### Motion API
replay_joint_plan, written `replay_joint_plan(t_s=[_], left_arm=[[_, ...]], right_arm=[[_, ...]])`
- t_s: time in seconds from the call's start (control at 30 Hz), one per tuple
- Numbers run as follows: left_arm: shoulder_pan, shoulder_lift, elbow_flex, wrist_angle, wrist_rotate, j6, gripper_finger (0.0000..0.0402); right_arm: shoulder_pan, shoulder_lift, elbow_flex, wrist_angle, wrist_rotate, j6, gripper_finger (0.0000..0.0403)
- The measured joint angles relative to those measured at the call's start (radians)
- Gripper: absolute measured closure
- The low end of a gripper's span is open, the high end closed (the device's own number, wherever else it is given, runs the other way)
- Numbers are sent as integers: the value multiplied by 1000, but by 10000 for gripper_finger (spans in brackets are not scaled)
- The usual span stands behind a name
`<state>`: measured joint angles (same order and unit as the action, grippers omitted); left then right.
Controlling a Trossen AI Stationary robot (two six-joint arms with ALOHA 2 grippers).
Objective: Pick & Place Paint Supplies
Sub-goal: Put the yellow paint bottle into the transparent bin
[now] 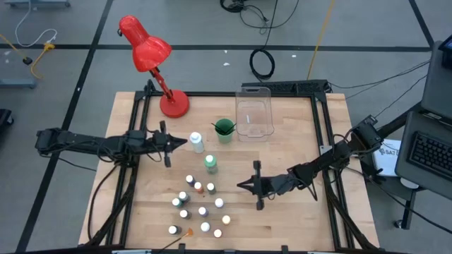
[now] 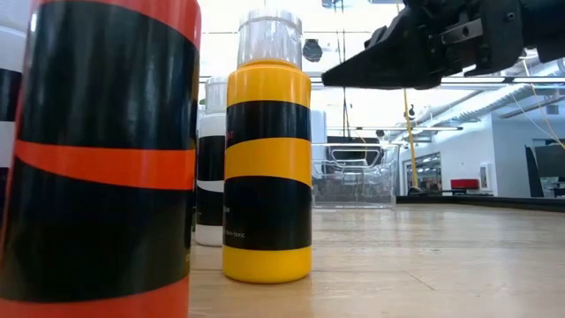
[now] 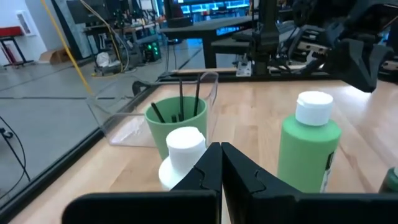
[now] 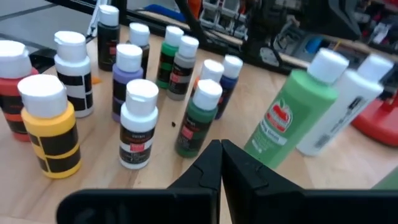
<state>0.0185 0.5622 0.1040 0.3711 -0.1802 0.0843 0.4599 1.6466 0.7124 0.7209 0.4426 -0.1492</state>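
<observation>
From above, the left gripper [image 1: 182,143] is clenched on nothing just beside the white bottle [image 1: 196,143], and the right gripper [image 1: 241,185], also clenched and empty, sits near the cluster of small paint bottles [image 1: 200,208] on the table [image 1: 296,219]. At table height, a yellow bottle [image 2: 267,168] stands upright. The left wrist camera shows brushes [image 3: 180,99] standing in the green cup [image 3: 176,124] beside the clear bin [image 3: 124,121]. The right wrist camera faces the green bottle [image 4: 292,112].
</observation>
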Motion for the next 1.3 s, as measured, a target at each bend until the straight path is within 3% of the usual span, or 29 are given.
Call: replay_joint_plan(t_s=[0.23,0.43,0.53,0.77,1.0,1.3], left_arm=[[0,-15,0,20,-3,39,388],[0,-13,1,23,-3,71,400],[0,-13,1,22,-3,65,393],[0,-13,1,12,-4,58,384],[0,-13,1,14,-125,25,396],[0,-13,2,-24,-138,15,377]], right_arm=[[-2,0,0,9,-18,-121,401],[-35,0,0,82,-326,-148,401],[-35,0,0,101,-396,-135,387],[-31,27,9,200,-386,-29,291],[19,164,133,229,-224,104,199],[99,237,297,98,-207,157,152]])
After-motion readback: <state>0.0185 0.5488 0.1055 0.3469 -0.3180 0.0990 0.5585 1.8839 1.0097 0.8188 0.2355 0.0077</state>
